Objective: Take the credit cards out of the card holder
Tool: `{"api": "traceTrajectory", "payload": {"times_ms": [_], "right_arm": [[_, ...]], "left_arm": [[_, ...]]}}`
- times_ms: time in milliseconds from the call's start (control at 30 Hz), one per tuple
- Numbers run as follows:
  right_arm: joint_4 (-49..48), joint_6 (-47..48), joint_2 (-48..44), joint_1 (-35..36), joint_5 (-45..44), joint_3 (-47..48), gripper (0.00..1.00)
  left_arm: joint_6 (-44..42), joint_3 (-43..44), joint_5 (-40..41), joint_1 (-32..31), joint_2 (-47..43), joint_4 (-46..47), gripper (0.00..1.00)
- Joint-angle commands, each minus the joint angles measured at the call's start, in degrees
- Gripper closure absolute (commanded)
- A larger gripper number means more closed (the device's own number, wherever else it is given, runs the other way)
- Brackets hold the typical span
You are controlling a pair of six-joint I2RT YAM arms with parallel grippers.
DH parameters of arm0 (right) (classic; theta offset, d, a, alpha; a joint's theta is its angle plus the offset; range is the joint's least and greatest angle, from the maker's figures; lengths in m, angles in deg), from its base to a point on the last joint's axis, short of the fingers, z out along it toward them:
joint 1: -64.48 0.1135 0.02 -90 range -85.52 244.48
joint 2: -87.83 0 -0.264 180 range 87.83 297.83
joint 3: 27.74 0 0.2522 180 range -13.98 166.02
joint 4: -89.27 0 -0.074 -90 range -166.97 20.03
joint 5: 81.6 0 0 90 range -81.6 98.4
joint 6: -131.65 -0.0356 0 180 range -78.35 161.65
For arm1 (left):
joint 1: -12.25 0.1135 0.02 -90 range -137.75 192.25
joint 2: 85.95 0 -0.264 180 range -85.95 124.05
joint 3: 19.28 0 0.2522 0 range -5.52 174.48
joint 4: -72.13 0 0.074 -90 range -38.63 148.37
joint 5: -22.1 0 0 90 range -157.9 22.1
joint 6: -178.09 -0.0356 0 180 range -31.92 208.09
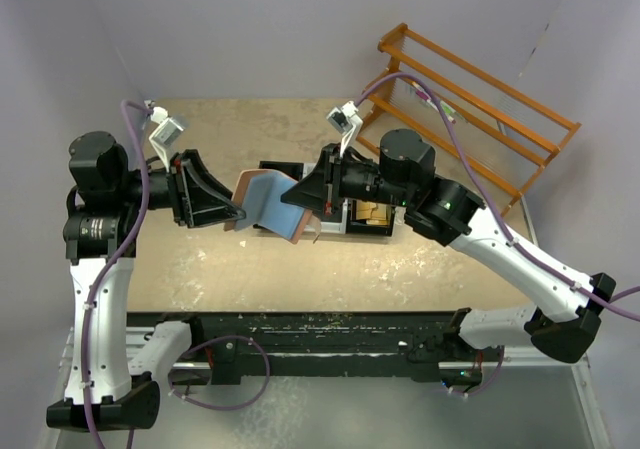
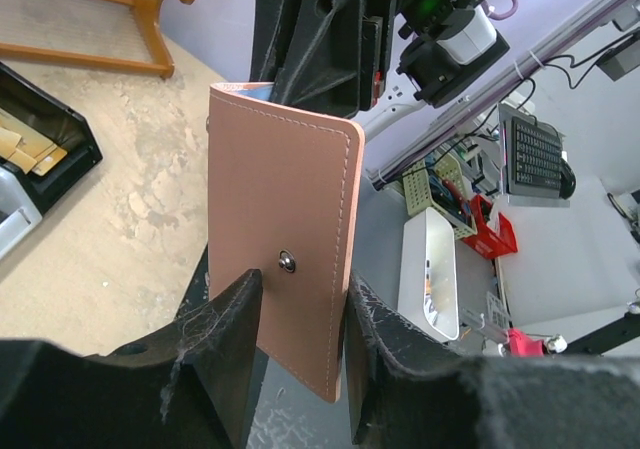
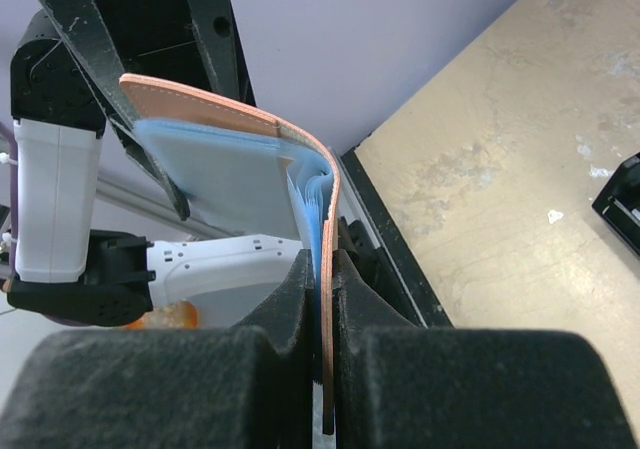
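Above the table (image 1: 450, 259), at the centre of the top view, the card holder (image 1: 268, 201) hangs opened in the air. The left gripper (image 1: 228, 209) is at its left edge and the right gripper (image 1: 302, 207) on its right leaf. With both grippers taken up, neither is free to draw a card. I judge that whichever one lets go will leave the holder to swing or fold shut.

Seen from the left wrist, the reddish-brown outer face and its snap stud (image 2: 287, 260) stand upright in mid-frame between the fingers (image 2: 225, 359). The jaws are set narrower than the leaf and seem to grip it by one edge. That hold looks shallow, so a pull from the far side could slide the leaf out. A black tray (image 2: 70, 149) lies on the table at the left of the frame.

Seen from the right wrist, the jaws are almost closed, pinching the other leaf edge-on low in the frame. The light blue lining (image 3: 220, 174) rises to the upper left. Pale layered edges sit in the fold just above the fingertips, but I cannot tell whether they are the credit cards.
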Motion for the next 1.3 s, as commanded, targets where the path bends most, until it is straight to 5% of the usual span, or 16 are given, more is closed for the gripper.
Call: {"api": "traceTrajectory", "payload": {"times_ms": [0,300,867,1267], "right_arm": [[-2.51,0.98,-1.47,0.11,-0.03,-0.03,1.0],[-3.44,1.02,-1.73,0.11,-0.79,0.07,1.0],[-5.15,1.18,-2.93,0.07,1.12,-1.95,1.0],[-17.6,-1.93,-1.44,0.02,9.88,-4.07,1.0]], "left_arm": [[1.88,1.87,-2.13,0.14,-0.56,3.33,0.58],[-5.09,2.41,7.28,0.09,-1.73,-1.57,0.61],[-2.57,2.35,3.33,0.1,-1.61,0.09,0.63],[-1.06,0.4,3.58,0.09,-2.55,2.26,0.64]]}}
